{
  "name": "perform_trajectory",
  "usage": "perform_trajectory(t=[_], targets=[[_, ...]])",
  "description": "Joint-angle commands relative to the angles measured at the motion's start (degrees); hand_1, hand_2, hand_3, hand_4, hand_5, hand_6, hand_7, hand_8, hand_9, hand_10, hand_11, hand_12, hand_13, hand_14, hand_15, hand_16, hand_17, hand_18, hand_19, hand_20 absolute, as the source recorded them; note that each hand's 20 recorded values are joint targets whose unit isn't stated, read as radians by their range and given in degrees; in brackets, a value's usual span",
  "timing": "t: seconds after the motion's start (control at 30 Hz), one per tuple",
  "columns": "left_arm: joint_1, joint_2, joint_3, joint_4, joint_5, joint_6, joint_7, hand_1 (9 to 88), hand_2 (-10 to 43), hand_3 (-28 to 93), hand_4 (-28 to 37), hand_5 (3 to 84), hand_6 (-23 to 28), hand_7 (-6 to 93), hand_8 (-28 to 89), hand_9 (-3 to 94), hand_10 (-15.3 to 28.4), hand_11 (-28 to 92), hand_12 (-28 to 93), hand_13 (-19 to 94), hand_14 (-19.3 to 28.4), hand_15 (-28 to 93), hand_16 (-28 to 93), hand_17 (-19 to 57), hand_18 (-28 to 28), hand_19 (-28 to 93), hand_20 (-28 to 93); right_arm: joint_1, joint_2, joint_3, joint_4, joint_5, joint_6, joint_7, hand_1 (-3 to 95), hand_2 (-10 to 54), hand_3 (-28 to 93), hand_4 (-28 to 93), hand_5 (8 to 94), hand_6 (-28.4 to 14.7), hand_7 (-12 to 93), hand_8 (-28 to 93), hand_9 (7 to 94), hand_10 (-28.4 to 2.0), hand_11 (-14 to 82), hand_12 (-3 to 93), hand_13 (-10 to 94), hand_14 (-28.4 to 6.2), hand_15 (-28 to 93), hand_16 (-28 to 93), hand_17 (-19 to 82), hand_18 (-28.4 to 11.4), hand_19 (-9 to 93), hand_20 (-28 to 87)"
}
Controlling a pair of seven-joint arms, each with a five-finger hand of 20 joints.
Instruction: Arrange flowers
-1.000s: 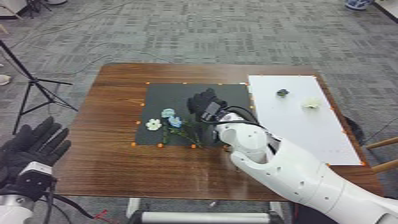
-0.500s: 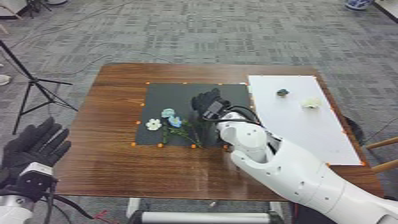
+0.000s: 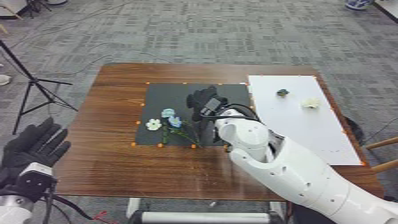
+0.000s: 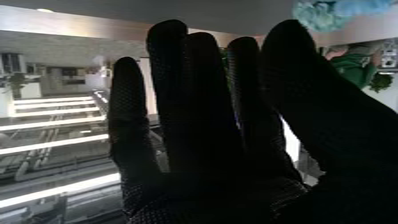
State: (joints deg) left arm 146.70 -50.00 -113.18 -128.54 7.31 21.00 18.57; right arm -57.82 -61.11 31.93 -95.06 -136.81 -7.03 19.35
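My right hand point(image 3: 203, 99) is over the dark mat point(image 3: 178, 92), to the right of the flowers and apart from them. A pale blue flower point(image 3: 168, 113), a blue flower point(image 3: 174, 121) and a white flower point(image 3: 154, 124) lie grouped on that mat, with green stems toward its front edge. In the right wrist view my right hand point(image 4: 209, 115) has extended fingers and is open, holding nothing visible; beyond the thumb are a teal flower point(image 4: 322, 16), a blue flower point(image 4: 366, 6) and green leaves point(image 4: 354, 69). My left hand point(image 3: 35, 145) rests open beyond the table's left side.
On the white sheet point(image 3: 306, 135) at the right lie a cream flower point(image 3: 310, 103) and a small dark bluish flower point(image 3: 282, 92). Orange markers line the mat and sheet on the brown table point(image 3: 115, 165). A black tripod point(image 3: 33, 80) stands on the floor at left.
My right hand rose slightly over the dark mat. The flowers and my left hand have kept their places.
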Motion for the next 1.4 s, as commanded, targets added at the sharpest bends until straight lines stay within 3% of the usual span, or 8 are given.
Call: perform_trajectory(t=[0.03, 0.17, 0.4, 0.53, 0.6, 0.87, 1.13, 1.4], targets=[[0.8, 0.21, -0.09, -0.26, -1.67, 0.07, 0.71, 35.5, 6.7, 66, -18.0, 38.3, 6.6, 13.9, -9, 31.2, 11.7, 18, 13, 22, 12.5, 25, -1, -2.9, 10.9, 18, 12, -0.4, 0.2, 1.0, -1.3, 0.6, 0.1, 0.7, 46.2, -9.5, 79, -28, 57.7, -1.6, 17, -13, 61.4, -13.4, 17.7, 15.6, 56, -11.8, 52, 19, 21, -22.1, 66, 26], [0.9, 0.30, -0.16, -0.21, -2.08, 0.25, 0.87, 33.8, 8.6, 66, -19.4, 38.6, 6.8, 13.5, -9, 31.4, 12.1, 18, 13, 22, 12.7, 25, -1, -3.0, 10.9, 18, 12, 0.2, 0.5, -0.6, -0.1, -2.4, 1.8, 2.2, 45.5, -9.3, 78, -28, 58.3, -2.1, 16, -13, 62.2, -13.9, 17.7, 15.6, 57, -11.9, 53, 19, 21, -22.4, 66, 26], [1.0, -0.12, -0.36, -0.37, -1.98, -0.04, 0.81, 31.2, 11.9, 68, -22.5, 39.0, 7.1, 12.9, -8, 31.6, 12.4, 17, 13, 22, 12.9, 25, -1, -3.0, 11.0, 18, 13, -2.0, 1.0, 3.1, -0.6, -3.4, 1.6, 3.3, 64.8, 5.8, 71, -28, 63.4, 1.2, 16, -11, 67.1, -11.1, 13.5, 19.8, 59, -7.1, 40, 35, 20, -19.2, 67, 30], [1.4, 0.32, -0.20, -0.87, -2.19, -0.08, 1.75, 30.7, 12.6, 68, -23.6, 39.1, 7.1, 12.8, -8, 31.7, 12.4, 17, 14, 22, 13.0, 25, -1, -3.1, 11.0, 18, 13, -6.0, 2.5, 12.0, -2.4, 0.3, 4.0, 5.7, 58.5, 2.9, 73, -28, 62.1, 0.2, 16, -9, 65.5, -12.4, 14.7, 17.9, 58, -8.1, 41, 34, 22, -20.4, 65, 28], [1.7, 0.05, -0.19, -1.22, -1.99, -0.73, 1.42, 30.3, 12.6, 69, -23.9, 39.2, 7.2, 12.6, -8, 31.7, 12.4, 17, 14, 22, 13.0, 25, -1, -3.1, 11.1, 18, 13, -7.3, 3.7, 15.8, -2.6, 2.3, 5.3, 7.9, 45.6, -0.6, 79, -27, 60.5, -1.1, 16, -12, 63.0, -13.7, 15.7, 14.9, 56, -12.2, 47, 19, 22, -22.0, 65, 24], [1.1, 0.17, 0.00, -0.76, -1.72, -0.67, 1.05, 29.9, 12.7, 69, -25.0, 39.2, 7.3, 12.0, -8, 31.7, 12.6, 17, 13, 22, 13.1, 25, -1, -3.1, 11.1, 18, 13, -16.5, 12.3, 28.1, -3.6, 4.6, 12.5, 10.3, 42.3, -2.3, 78, -26, 61.1, -1.5, 16, -12, 60.7, -13.8, 14.8, 13.5, 52, -13.5, 44, 13, 21, -20.6, 61, 20], [1.9, -0.27, 0.06, -0.89, -2.16, -0.42, 2.00, 29.6, 12.9, 70, -25.3, 39.2, 7.4, 11.9, -8, 31.7, 12.6, 17, 14, 22, 13.1, 24, -1, -3.1, 11.1, 18, 12, -18.1, 13.7, 33.2, -2.3, 3.9, 0.8, 12.8, 43.6, -5.6, 81, -26, 55.9, -2.5, 16, -13, 52.1, -14.7, 13.4, 12.1, 38, -15.4, 41, 8, 18, -19.7, 58, 16], [1.8, 0.30, 0.84, -0.80, -2.50, -0.61, 2.45, 29.7, 13.2, 70, -25.4, 39.2, 7.3, 12.0, -8, 31.8, 12.7, 17, 14, 22, 13.1, 25, -1, -3.1, 11.1, 18, 12, -17.0, 13.2, 31.3, 4.0, 4.3, 3.0, 12.9, 41.4, -1.9, 84, -25, 47.4, -5.7, 13, -11, 40.2, -15.3, 12.5, 7.7, 24, -13.8, 36, -5, 15, -19.6, 53, 13]])
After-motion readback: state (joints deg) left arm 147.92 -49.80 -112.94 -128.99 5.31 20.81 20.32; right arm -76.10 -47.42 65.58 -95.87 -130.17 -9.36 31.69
